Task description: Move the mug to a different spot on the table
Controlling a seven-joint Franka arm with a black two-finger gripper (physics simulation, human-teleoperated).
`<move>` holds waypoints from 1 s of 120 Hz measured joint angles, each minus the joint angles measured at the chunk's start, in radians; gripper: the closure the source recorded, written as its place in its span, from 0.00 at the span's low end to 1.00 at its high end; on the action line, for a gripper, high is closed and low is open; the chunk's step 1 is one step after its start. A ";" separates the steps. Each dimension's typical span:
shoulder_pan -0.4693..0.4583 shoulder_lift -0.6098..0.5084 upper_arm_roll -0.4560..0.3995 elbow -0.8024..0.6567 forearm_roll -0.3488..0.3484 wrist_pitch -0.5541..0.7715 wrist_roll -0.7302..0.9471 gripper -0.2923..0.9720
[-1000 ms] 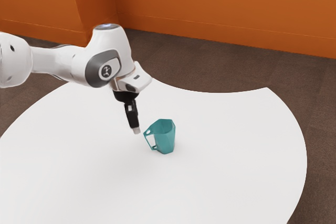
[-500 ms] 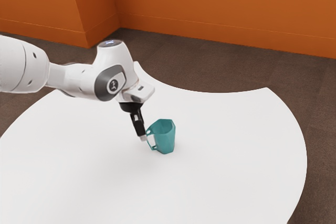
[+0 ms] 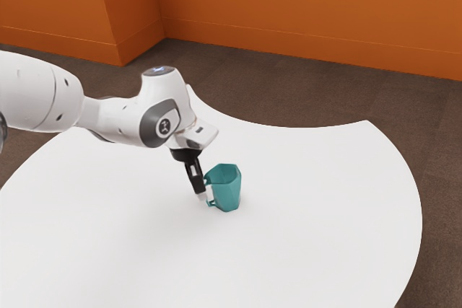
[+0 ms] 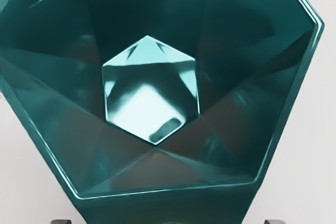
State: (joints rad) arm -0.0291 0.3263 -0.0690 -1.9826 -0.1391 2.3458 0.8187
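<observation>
The teal mug (image 3: 225, 189) stands upright on the white round worktop (image 3: 325, 221), a little toward 9 o'clock of the middle in the exterior view. Its handle points to about 8 o'clock. The white arm (image 3: 108, 117) reaches in from 9 o'clock and tilts the black gripper (image 3: 198, 190) down at the handle side, at the mug's 9 o'clock, right against it. The wrist view looks straight down into the mug (image 4: 152, 93), onto its faceted walls and pale hexagonal bottom. Two dark fingertips (image 4: 60, 221) show well apart, so the gripper is spread, with the mug's near wall between them.
</observation>
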 joint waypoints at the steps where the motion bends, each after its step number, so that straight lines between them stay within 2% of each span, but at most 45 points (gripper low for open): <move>1: 0.000 0.001 0.000 0.000 0.000 0.000 0.000 0.41; 12: 0.000 0.010 0.000 0.002 -0.001 0.004 0.002 0.46; 31: 0.000 0.013 0.000 0.003 -0.003 0.007 0.004 0.66; 36: 0.000 0.013 0.000 0.002 -0.002 0.009 0.003 0.68; 66: 0.000 -0.022 0.000 0.000 -0.018 0.015 0.013 0.73; 84: 0.001 -0.065 0.006 -0.011 -0.063 0.016 0.053 0.74; 120: 0.016 -0.210 0.026 -0.144 -0.088 0.023 0.144 0.75</move>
State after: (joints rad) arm -0.0129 0.1166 -0.0427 -2.1268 -0.2270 2.3685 0.9625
